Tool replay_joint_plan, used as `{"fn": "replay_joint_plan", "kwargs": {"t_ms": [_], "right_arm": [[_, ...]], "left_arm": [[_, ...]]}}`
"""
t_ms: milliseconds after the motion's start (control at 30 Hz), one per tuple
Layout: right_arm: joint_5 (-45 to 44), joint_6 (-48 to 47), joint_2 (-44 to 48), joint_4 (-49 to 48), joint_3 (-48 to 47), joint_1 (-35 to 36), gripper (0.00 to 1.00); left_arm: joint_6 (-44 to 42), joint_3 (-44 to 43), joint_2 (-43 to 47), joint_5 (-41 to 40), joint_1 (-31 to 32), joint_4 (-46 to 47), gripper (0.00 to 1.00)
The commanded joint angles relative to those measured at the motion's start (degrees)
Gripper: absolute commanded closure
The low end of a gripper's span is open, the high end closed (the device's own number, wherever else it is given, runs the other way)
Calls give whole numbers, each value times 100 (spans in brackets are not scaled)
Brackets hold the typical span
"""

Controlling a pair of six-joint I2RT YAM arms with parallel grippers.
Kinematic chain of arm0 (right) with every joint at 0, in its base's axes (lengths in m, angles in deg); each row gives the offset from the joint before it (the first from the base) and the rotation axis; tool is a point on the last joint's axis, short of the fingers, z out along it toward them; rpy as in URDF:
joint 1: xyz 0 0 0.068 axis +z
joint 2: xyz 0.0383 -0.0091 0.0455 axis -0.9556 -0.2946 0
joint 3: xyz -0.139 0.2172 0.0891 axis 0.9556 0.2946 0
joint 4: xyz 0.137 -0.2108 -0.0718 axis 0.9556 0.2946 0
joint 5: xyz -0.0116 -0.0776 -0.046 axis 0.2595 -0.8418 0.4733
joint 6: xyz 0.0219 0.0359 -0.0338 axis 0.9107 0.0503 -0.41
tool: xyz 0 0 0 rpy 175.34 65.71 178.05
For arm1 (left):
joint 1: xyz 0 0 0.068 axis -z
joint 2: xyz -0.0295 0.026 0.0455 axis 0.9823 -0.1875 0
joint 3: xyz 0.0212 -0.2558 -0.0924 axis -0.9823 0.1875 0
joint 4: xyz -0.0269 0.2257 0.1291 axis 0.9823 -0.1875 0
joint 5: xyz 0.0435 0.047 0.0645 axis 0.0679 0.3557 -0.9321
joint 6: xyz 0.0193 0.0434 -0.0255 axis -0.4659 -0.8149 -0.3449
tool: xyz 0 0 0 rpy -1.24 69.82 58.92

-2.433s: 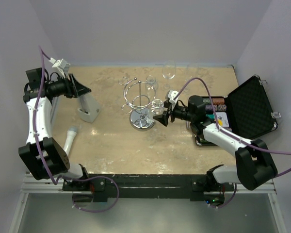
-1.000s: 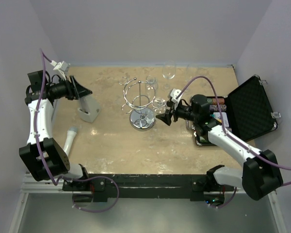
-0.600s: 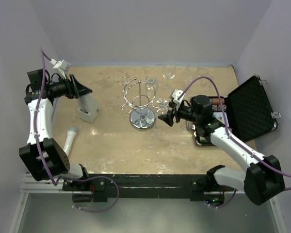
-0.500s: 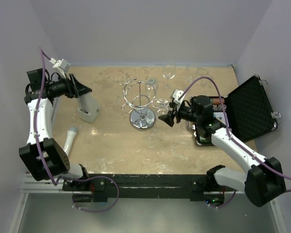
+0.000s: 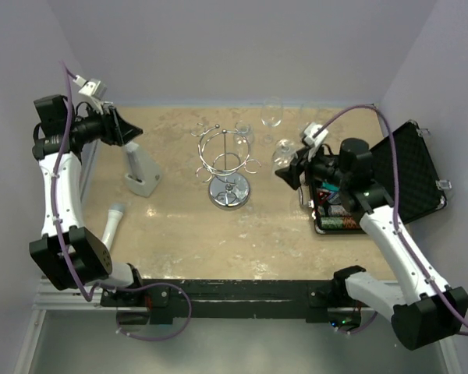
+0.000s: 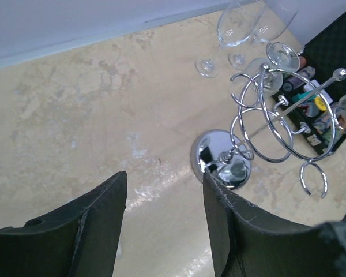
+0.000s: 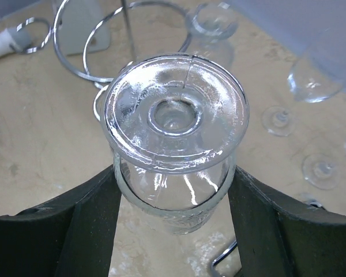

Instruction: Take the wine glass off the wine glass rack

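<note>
The wine glass is clear and hangs upside down, foot uppermost, with my right gripper shut on its bowl. In the top view the wine glass and right gripper are in the air to the right of the wine glass rack, apart from it. The chrome rack stands on its round base; another glass hangs on its far side. My left gripper is open and holds nothing, raised at the table's left rear.
Two glasses stand upright at the back of the table. A white wedge-shaped stand and a white handle-like object lie at the left. An open black case with small items sits at the right.
My right gripper has carried the wine glass to the right and back, away from the rack's hooks. The left arm has risen and pulled back a little.
</note>
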Motion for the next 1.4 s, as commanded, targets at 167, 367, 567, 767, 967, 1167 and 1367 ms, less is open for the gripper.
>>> {"fn": "replay_joint_plan", "kwargs": {"t_ms": [167,367,567,767,967,1167,1367], "right_arm": [[-276,2461,-531,-241,-2195,-330,100],[440,3842,-1419,-952,-3233,-637,100],[1065,5907,-1877,-1665,-3489,-708,100],[1479,6858,-2158,-2500,-3226,-813,100],[1479,7114,-2273,-2492,-3243,-857,100],[1514,7123,-2352,-2474,-3314,-857,100],[1523,7088,-2404,-2430,-3313,-857,100]], "left_arm": [[-1320,-1286,382,-1195,1710,887,39],[-2673,-1587,478,-2144,3476,1132,42],[-4115,-358,1128,-3357,4955,2274,49],[-4170,-496,700,-3684,5509,2653,64],[-4625,-208,531,-3806,6010,3119,64],[-5311,470,523,-4693,6389,4481,59],[-5453,584,321,-5011,6424,5114,57]]}}
